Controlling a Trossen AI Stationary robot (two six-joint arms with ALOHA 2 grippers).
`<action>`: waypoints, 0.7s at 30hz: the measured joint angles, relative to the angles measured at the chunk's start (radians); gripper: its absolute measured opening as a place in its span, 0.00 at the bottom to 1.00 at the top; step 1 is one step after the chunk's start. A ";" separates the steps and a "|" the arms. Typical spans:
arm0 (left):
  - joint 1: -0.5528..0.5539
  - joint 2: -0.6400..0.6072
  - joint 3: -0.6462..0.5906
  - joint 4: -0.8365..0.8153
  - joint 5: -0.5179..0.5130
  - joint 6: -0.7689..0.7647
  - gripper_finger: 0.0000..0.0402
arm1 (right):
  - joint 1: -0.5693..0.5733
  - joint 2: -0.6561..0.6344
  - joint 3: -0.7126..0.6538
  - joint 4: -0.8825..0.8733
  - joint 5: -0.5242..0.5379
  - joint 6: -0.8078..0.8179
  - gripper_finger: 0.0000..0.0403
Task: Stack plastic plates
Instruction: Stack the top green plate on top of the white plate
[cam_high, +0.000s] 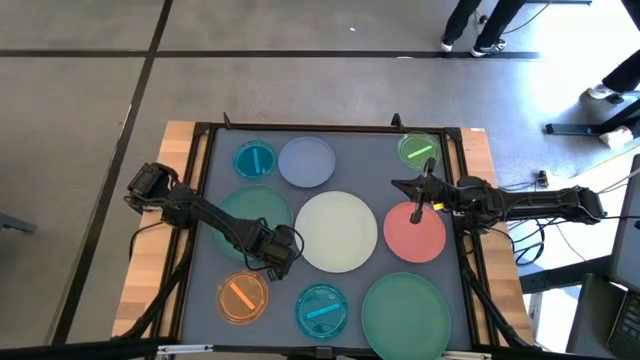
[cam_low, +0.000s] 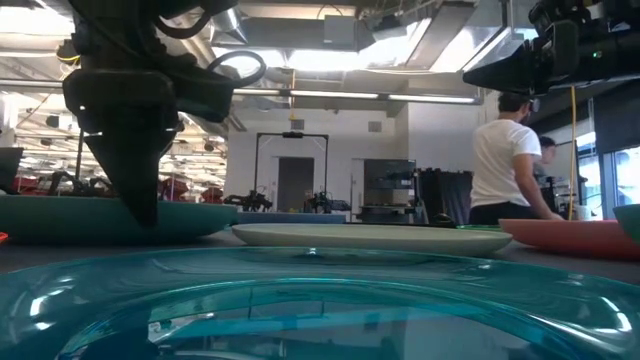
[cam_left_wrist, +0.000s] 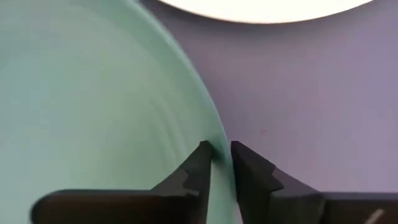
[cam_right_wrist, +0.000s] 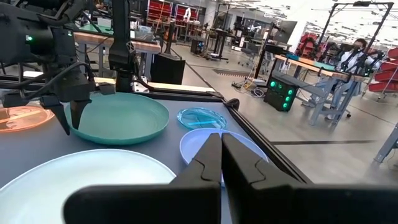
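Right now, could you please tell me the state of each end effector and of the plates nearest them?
Left end effector: closed on the rim of the left large green plate.
Right end effector: shut, empty, above the pink plate.
Left large green plate: lying on the table, nothing stacked on it.
Pink plate: lying flat, unstacked.
Cream plate: lying flat, unstacked.

A person in a white shirt stands in the room beyond the table. Someone's legs and shoes show on the grey floor. Wooden table edges flank the mat.
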 joint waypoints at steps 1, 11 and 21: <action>0.000 0.000 0.000 0.000 -0.003 0.000 0.09 | 0.000 0.000 0.000 0.000 0.000 0.000 0.01; 0.000 -0.002 0.001 -0.004 -0.009 0.003 0.02 | 0.000 0.000 0.000 0.000 0.000 0.000 0.01; 0.000 -0.003 0.003 -0.051 0.001 -0.011 0.02 | 0.000 0.000 0.000 -0.014 0.000 0.000 0.01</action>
